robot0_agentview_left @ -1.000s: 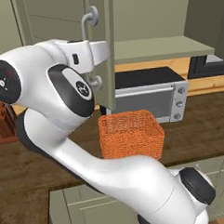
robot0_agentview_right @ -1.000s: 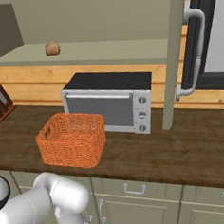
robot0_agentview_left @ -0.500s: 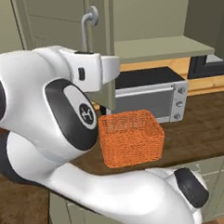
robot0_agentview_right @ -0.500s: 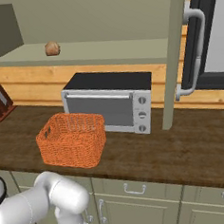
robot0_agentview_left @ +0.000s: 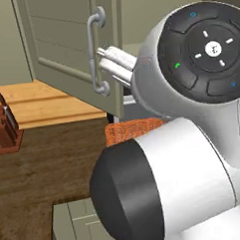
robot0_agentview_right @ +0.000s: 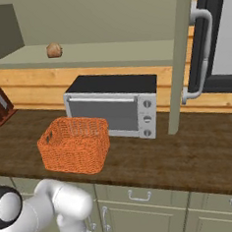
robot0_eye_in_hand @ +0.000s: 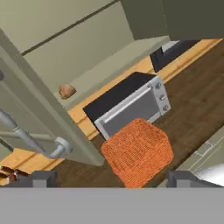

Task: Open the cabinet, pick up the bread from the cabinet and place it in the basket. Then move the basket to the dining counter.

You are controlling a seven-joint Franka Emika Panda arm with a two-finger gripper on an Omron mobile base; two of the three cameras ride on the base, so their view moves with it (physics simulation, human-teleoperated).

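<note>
Cabinet (robot0_agentview_right: 105, 20) doors stand swung open, the left door (robot0_agentview_left: 71, 47) with its curved silver handle (robot0_agentview_left: 96, 53) hanging in front of the wood-panelled wall, the right door (robot0_agentview_right: 180, 58) edge-on beside the microwave. Inside, the pale shelf (robot0_agentview_right: 83, 54) carries the bread (robot0_agentview_right: 54, 50), a small brown roll lying alone toward the left end. Below the shelf, a dark wood worktop (robot0_agentview_right: 190, 151) runs over grey-green drawers (robot0_agentview_right: 140, 209) and bears a silver and black microwave (robot0_agentview_right: 112, 111). Just in front of the microwave and a little to its left sits the orange wicker basket (robot0_agentview_right: 75, 145), upright, with nothing visible inside. A knife block (robot0_agentview_left: 5, 125) stands at the far left of the worktop. The gripper (robot0_eye_in_hand: 111, 177) hangs above the basket and away from it, its fingertips (robot0_eye_in_hand: 41, 178) spread wide with nothing between them.
</note>
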